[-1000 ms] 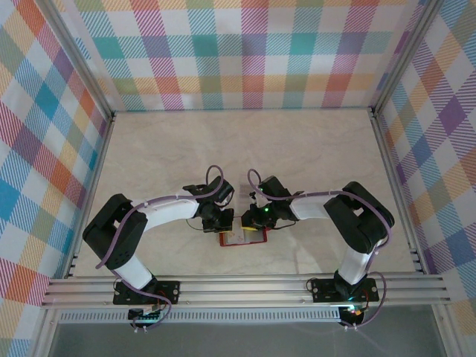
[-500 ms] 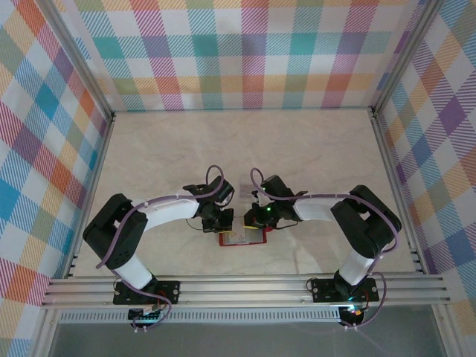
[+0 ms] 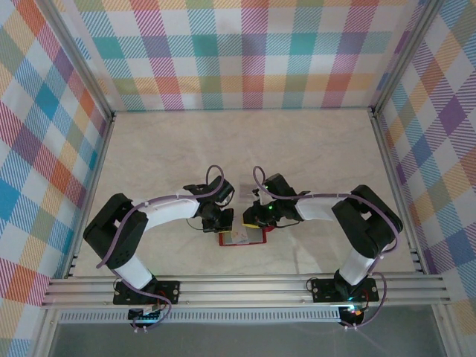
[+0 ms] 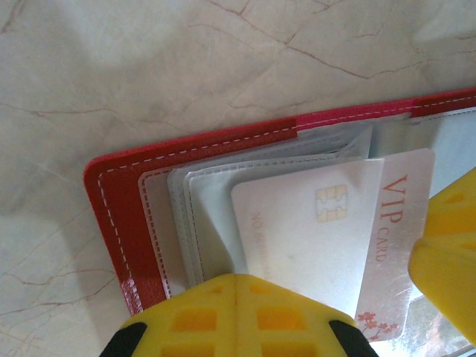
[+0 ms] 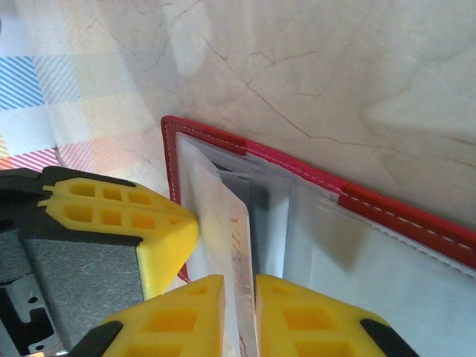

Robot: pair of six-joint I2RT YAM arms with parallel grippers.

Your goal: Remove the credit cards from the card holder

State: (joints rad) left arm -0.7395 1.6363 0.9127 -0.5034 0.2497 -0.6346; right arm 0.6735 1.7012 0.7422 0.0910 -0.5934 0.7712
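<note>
Left gripper [image 4: 235, 288] of mine is clenched with nothing between its fingers, its tip down on the grey clear pockets [image 4: 195, 216] of the open red holder [image 4: 117, 195]. On the other side, my right gripper [image 5: 239, 290] is slightly open around the edge of a white VIP card [image 4: 320, 223]. Whether the card has left its pocket I cannot tell. That holder lies flat on the marbled table [image 4: 149, 67], near its front edge, between my two arms.

A lab test cell: plaid walls [image 3: 253, 52], aluminium frame [image 3: 245, 286], marble tabletop [image 3: 245, 149]
</note>
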